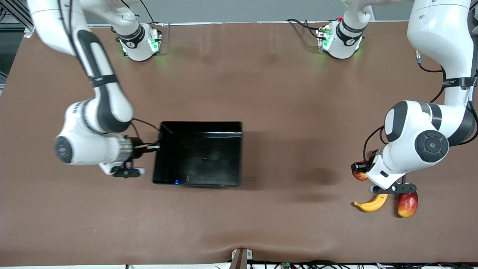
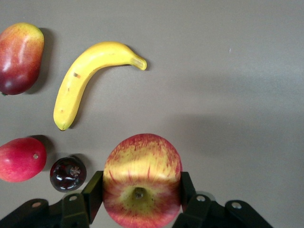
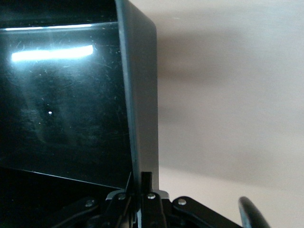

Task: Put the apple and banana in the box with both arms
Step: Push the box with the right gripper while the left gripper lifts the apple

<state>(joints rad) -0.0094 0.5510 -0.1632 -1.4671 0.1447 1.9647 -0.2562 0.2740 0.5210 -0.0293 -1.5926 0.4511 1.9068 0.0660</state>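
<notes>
Small round red apple with yellow streaks (image 2: 141, 183) clamped between left gripper (image 2: 140, 195) fingers, over table at left arm's end. Curved yellow banana (image 1: 372, 204) on table, at five o'clock from apple in front view; elongated red-yellow fruit (image 1: 407, 204) beside it. Shallow glossy black plastic box (image 1: 198, 153) toward right arm's end, nothing inside. Right gripper (image 3: 142, 190) pinches box wall (image 3: 140, 104), fingers closed on it.

Red apple (image 2: 141, 178) streaked yellow, plain yellow banana (image 2: 85, 78), glossy black box (image 1: 199, 153) on brown table (image 1: 283, 93)
</notes>
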